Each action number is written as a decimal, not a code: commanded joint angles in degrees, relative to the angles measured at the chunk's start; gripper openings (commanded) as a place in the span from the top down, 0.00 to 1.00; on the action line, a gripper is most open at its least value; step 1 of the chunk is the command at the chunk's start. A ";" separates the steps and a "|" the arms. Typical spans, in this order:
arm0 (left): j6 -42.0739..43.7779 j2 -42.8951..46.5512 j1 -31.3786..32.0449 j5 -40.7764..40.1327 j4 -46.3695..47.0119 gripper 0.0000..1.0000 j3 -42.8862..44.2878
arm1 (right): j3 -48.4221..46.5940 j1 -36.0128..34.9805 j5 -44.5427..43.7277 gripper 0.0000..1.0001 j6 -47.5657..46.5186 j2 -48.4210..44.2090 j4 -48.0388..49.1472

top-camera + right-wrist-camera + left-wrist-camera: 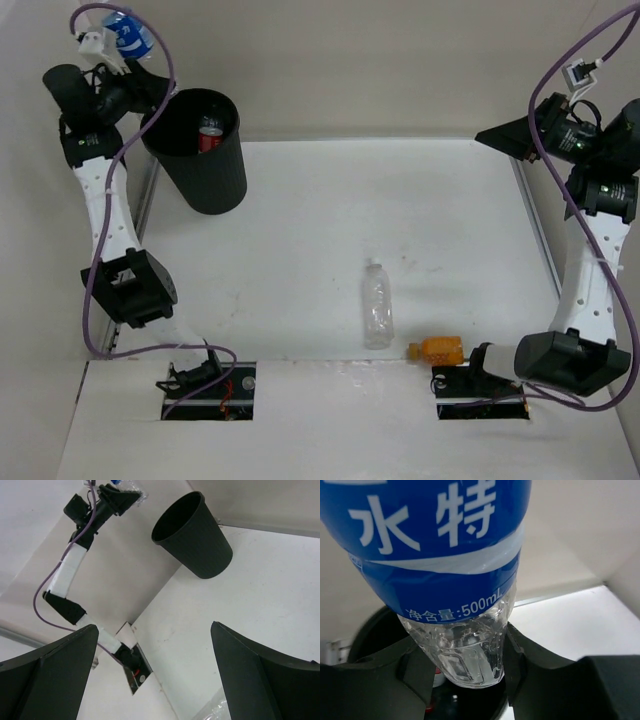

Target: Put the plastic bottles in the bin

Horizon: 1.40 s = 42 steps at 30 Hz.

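Fingers [540,672] of the left gripper [465,652] are clamped on the clear lower body of the blue-labelled bottle [440,555], one on either side, and the bottle fills most of the left wrist view. Seen from above, the bottle is held aloft at the far left, just beyond the rim of the bin [215,175] rather than squarely over its opening. I judge that a short carry toward the right and near side is needed before letting go would drop it in. The wrist view shows the bin's dark mouth beneath the bottle's base.

The bin stands on the far left part of the table [300,220], and the red-labelled bottle [210,135] already lies inside it, with its red cap showing.

The right gripper [155,675] is spread wide with nothing between its fingers. It hangs at the far right, well apart from every bottle.

Two bottles wait on the table. The plain bottle [377,305] lies on its side near the middle, neck toward the far side. The stubby orange bottle [437,349] lies just beside it to the near right, close to the base of the right arm.

That makes the count one bottle in the bin, one in hand and close to the drop, and two untouched — roughly half the job is left.
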<state>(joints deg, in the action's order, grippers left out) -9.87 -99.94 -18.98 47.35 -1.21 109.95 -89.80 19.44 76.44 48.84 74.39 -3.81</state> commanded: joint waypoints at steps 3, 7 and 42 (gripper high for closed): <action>5.21 1.86 -1.89 1.78 5.87 0.88 -3.94 | -0.46 0.47 1.51 0.00 1.43 -4.16 4.43; 7.23 2.03 -0.93 0.29 7.28 0.77 -8.69 | -1.43 1.08 1.95 0.00 3.01 -4.69 4.43; 9.25 45.27 -7.43 -30.04 -22.69 0.00 -11.43 | 24.85 -48.13 -58.08 0.00 -37.85 13.14 -46.90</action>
<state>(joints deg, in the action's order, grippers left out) -0.05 -54.85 -26.15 17.50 -23.18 98.72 -61.54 -26.02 15.73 9.34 85.60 -54.00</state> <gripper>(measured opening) 0.997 1.000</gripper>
